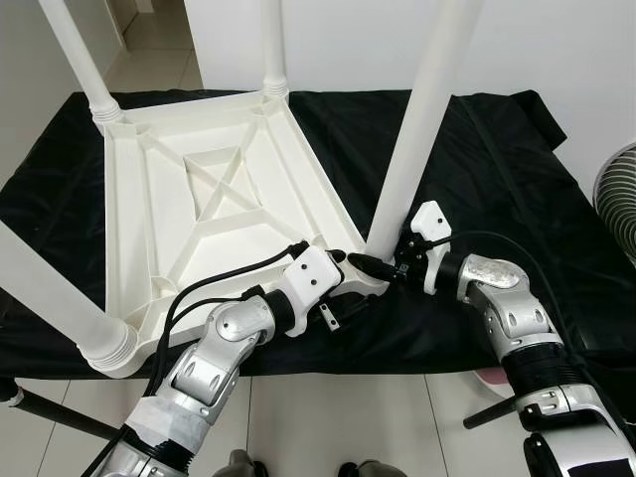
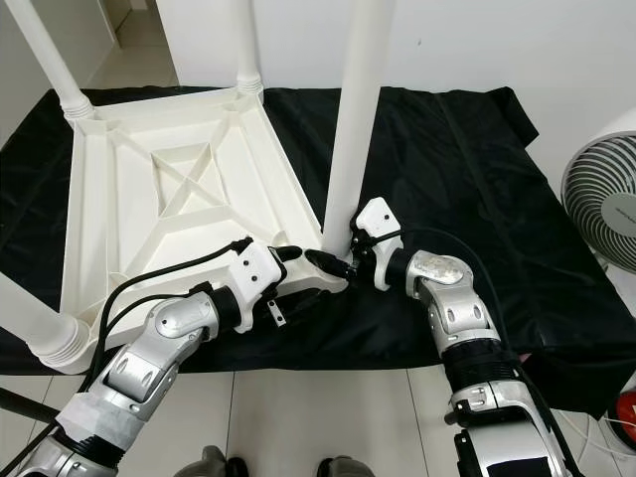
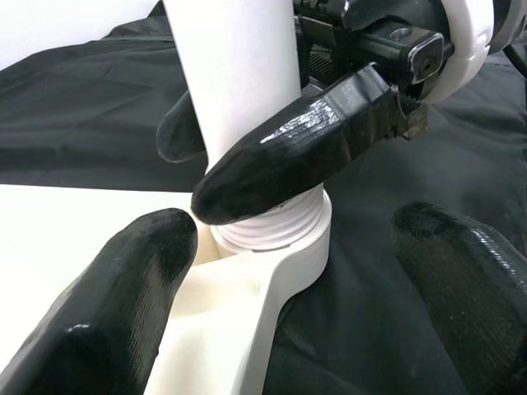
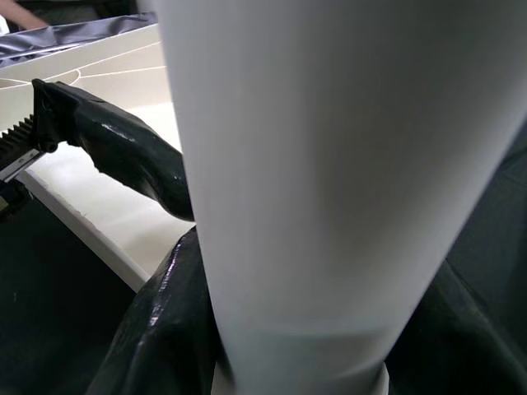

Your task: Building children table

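1. A white plastic tabletop [image 1: 214,214] lies upside down on a black cloth [image 1: 497,179], its ribbed underside facing up.

2. Four white legs stand up from its corners. The one that matters is the leg [image 1: 422,119] at the near right corner, the corner closest to the robot.

3. This leg's long axis runs nearly straight up, leaning slightly. Its threaded foot sits in the socket [image 3: 284,247] at that corner. The threads still show above the socket rim, so it looks not fully screwed home.

4. The right gripper [image 1: 383,260] is at the base of this leg, reaching in from the right side. Its two black fingers [image 3: 288,160] are closed around the leg just above the threads, one finger on each side of the round shaft.

5. The left gripper [image 1: 350,283] is just beside the same corner, coming from the near left. Its fingers [image 3: 107,304] are spread wide, one over the tabletop's corner rib and one over the cloth. They hold nothing.

6. The key relation: the leg rises at a right angle to the right gripper's fingers, which wrap it horizontally. That grip suits turning the leg about its own upright axis.

7. Both grippers are near the corner, but the right is the one touching the leg. The left is placed to steady the tabletop's corner.

8. A fan [image 2: 601,204] stands on the floor beyond the cloth's right edge.
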You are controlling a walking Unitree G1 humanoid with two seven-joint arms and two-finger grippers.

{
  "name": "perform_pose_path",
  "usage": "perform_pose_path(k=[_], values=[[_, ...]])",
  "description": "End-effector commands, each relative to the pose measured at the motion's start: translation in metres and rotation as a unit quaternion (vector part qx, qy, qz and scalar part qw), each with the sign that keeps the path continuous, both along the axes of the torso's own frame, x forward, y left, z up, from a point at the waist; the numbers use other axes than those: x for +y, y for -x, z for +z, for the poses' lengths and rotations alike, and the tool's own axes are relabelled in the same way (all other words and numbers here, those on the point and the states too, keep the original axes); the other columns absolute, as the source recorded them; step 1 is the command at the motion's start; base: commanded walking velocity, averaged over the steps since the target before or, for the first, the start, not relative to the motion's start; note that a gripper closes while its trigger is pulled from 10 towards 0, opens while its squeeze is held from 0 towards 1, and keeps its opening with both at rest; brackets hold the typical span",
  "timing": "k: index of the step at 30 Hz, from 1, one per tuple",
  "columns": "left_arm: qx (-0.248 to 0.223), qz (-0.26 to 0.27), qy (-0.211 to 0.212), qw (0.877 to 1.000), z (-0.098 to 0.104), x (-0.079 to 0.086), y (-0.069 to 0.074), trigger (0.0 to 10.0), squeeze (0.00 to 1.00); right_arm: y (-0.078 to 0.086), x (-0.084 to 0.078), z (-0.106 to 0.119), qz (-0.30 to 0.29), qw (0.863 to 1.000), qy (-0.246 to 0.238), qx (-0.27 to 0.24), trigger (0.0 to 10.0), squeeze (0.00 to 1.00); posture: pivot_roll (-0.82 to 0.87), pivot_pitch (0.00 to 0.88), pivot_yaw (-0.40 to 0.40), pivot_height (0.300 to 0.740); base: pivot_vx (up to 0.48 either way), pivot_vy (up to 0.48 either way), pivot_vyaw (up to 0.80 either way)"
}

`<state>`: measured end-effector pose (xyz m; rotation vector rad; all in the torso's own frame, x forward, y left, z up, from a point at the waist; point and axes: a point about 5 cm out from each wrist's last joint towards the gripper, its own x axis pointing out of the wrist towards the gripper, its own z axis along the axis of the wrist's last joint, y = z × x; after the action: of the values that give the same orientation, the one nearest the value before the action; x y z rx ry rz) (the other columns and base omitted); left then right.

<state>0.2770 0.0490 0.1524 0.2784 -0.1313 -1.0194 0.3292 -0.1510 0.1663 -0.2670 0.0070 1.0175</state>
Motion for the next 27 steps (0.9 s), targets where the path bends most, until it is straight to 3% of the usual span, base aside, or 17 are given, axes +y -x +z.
perform_pose_path(k=[1,3,4,9,13,18,22,23,24,26,27], values=[[0.007,-0.011,-0.005,1.0,-0.002,-0.001,0.003,10.0,0.0,0.003,-0.002,-0.009,-0.005,1.0,0.005,0.013,5.7,0.0,-0.1,0.095,0.034,0.74,0.0,0.0,0.0],[0.008,-0.012,-0.005,1.0,-0.002,-0.001,0.003,10.0,0.0,0.001,-0.004,-0.009,-0.016,1.0,0.002,0.01,5.7,0.0,-0.1,0.1,0.035,0.74,0.0,0.0,0.0],[0.008,-0.013,-0.005,1.0,-0.002,-0.001,0.003,10.0,0.0,0.001,-0.005,-0.009,-0.017,1.0,0.001,0.009,10.0,0.0,-0.1,0.1,0.035,0.74,0.0,0.0,0.0],[0.01,-0.015,-0.005,1.0,-0.003,-0.002,0.004,10.0,0.0,-0.002,-0.006,-0.007,-0.139,0.99,-0.022,0.008,10.0,0.0,-0.11,0.107,0.034,0.74,0.0,0.0,0.0],[0.011,-0.015,-0.005,1.0,-0.003,-0.003,0.004,10.0,0.0,-0.002,-0.005,-0.007,-0.158,0.987,-0.028,0.009,10.0,0.0,-0.11,0.107,0.034,0.74,0.0,0.0,0.0],[0.013,-0.017,-0.004,1.0,-0.005,-0.004,0.006,10.0,0.0,0.011,0.011,-0.001,-0.232,0.97,-0.071,0.006,10.0,0.0,-0.11,0.105,0.027,0.74,0.0,0.0,0.0],[0.013,-0.017,-0.004,1.0,-0.005,-0.004,0.006,10.0,0.0,0.011,0.011,0.0,-0.236,0.969,-0.073,0.006,10.0,0.0,-0.11,0.105,0.027,0.74,0.0,0.0,0.0],[0.013,-0.017,-0.005,1.0,-0.005,-0.003,0.005,10.0,0.0,0.014,0.014,0.002,-0.295,0.951,-0.088,0.001,10.0,0.0,-0.12,0.097,0.027,0.74,0.0,0.0,0.0],[0.013,-0.017,-0.005,1.0,-0.005,-0.003,0.005,10.0,0.0,0.014,0.014,0.002,-0.295,0.951,-0.088,0.001,10.0,0.0,-0.12,0.097,0.027,0.74,0.0,0.0,0.0],[0.013,-0.018,-0.007,1.0,-0.006,-0.002,0.005,10.0,0.0,0.021,0.013,0.002,-0.427,0.897,-0.113,-0.001,10.0,0.0,-0.12,0.093,0.028,0.74,0.0,0.0,0.0],[0.013,-0.018,-0.007,1.0,-0.006,-0.002,0.005,10.0,0.0,0.021,0.013,0.002,-0.427,0.897,-0.113,-0.001,10.0,0.0,-0.12,0.093,0.028,0.74,0.0,0.0,0.0]])
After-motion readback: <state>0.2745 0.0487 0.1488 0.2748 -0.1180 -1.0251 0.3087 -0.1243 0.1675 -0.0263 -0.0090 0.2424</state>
